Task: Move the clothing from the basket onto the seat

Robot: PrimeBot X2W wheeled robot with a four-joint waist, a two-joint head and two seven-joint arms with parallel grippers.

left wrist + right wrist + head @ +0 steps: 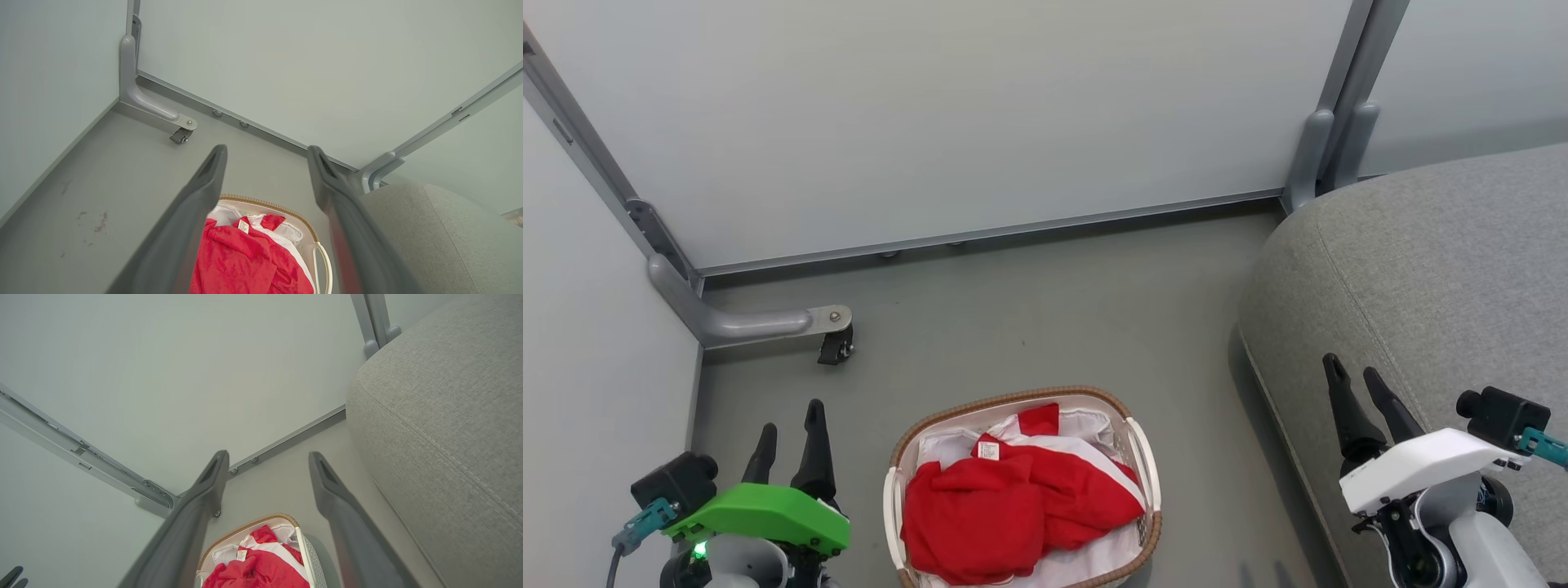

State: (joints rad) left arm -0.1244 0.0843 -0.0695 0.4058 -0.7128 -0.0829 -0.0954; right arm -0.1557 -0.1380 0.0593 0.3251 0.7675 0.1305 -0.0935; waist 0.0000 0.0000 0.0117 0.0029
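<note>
The red clothing with white stripes and a small white tag lies bunched inside the oval white basket with its brown woven rim, standing on the floor at the bottom centre. The grey seat fills the right side. My left gripper is open, left of the basket, above the floor. My right gripper is open over the seat's front edge. In the left wrist view the clothing shows between the open fingers, with the seat at right. The right wrist view shows the basket, clothing and seat.
Pale partition walls close the back and left. A grey metal foot with a black caster juts out onto the floor at the back left. Another partition post stands by the seat's back corner. Grey floor lies between the basket and the wall.
</note>
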